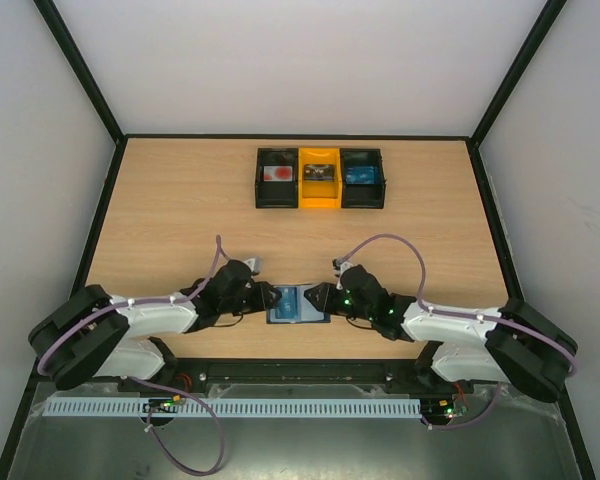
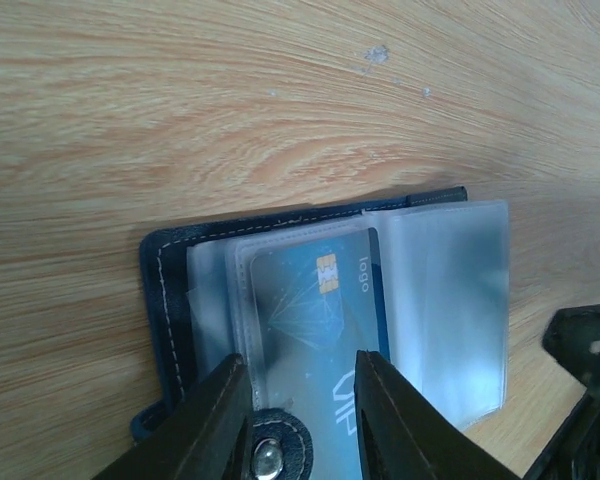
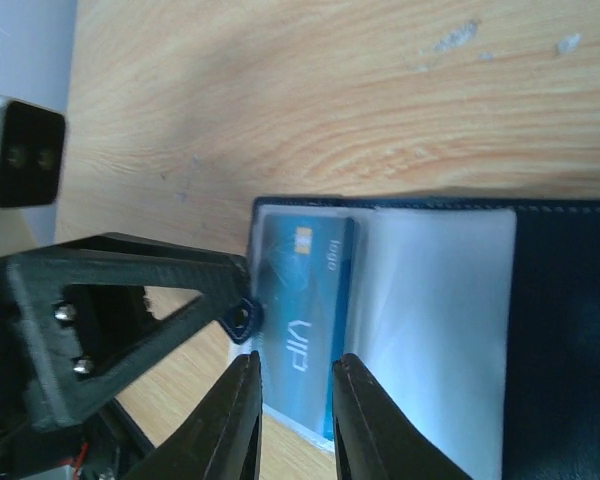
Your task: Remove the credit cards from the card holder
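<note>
The card holder point(image 1: 298, 321) lies open on the table between my two arms, navy cover down point(image 2: 165, 290) point(image 3: 565, 330). A bright blue credit card point(image 1: 288, 302) point(image 2: 310, 300) point(image 3: 300, 270) sits in a clear sleeve on its left half. More clear sleeves point(image 2: 445, 300) point(image 3: 435, 330) fan out beside it. My left gripper point(image 1: 273, 297) point(image 2: 300, 360) hangs over the card's end and the snap tab point(image 2: 270, 455), jaws a narrow gap apart. My right gripper point(image 1: 313, 294) point(image 3: 295, 357) stands over the same card from the other side, jaws slightly apart, nothing pinched.
At the back of the table stand three small bins in a row: black point(image 1: 277, 178), yellow point(image 1: 319, 178), black point(image 1: 362, 178), each with something inside. A left finger point(image 3: 130, 300) reaches the holder's left edge in the right wrist view.
</note>
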